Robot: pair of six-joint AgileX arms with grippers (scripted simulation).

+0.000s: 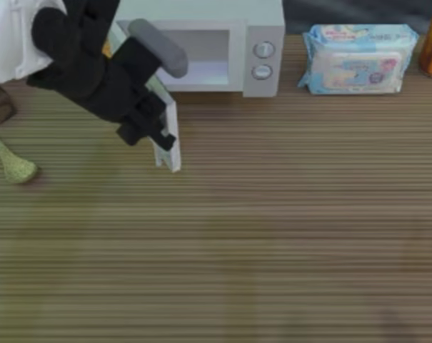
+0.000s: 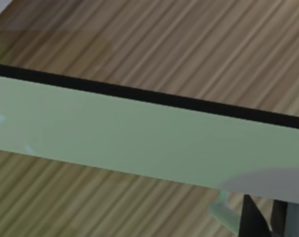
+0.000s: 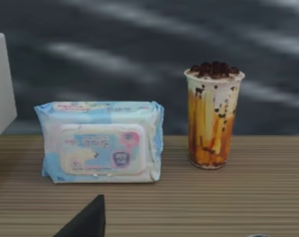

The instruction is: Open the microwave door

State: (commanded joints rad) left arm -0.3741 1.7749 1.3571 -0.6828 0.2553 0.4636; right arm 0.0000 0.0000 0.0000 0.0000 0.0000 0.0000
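No words, brand names or numbers come through legibly anywhere here. The soft blue-and-white wet-wipes pack [image 3: 101, 142] carries a printed label on its lid flap with a small white bear figure and a dark blue badge, and there are pink marks along its top edge, but the lettering is too blurred to make out. The 2 round grey-white knobs [image 1: 263, 60] on the small white boxy microwave [image 1: 223, 44] show no markings that can be read.

Simulated tabletop (microwave [image 1: 230, 43], striped wood).
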